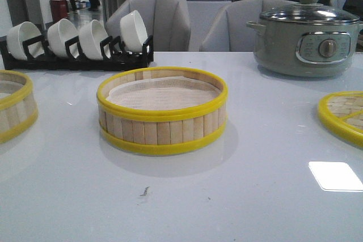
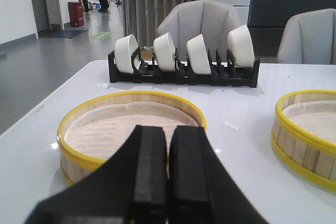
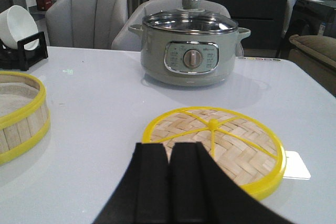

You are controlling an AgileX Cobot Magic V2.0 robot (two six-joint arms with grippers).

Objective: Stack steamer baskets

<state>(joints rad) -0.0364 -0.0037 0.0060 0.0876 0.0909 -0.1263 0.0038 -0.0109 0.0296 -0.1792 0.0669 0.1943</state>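
Note:
One steamer basket [image 1: 162,111] stands in the middle of the white table, yellow-rimmed with pale slat walls and a whitish liner. A second steamer basket [image 1: 12,106] sits at the left edge, partly cut off. In the left wrist view my left gripper [image 2: 168,135] is shut and empty, just in front of that left basket [image 2: 126,129]; the middle basket [image 2: 307,132] shows to one side. My right gripper [image 3: 169,153] is shut and empty too, close before the flat woven lid [image 3: 226,142]. Neither gripper shows in the front view.
A black rack [image 1: 79,55] with several white bowls stands at the back left. A grey-green electric pot [image 1: 309,35] with a glass lid stands at the back right. The woven lid [image 1: 343,117] lies at the right edge. Grey chairs stand behind the table.

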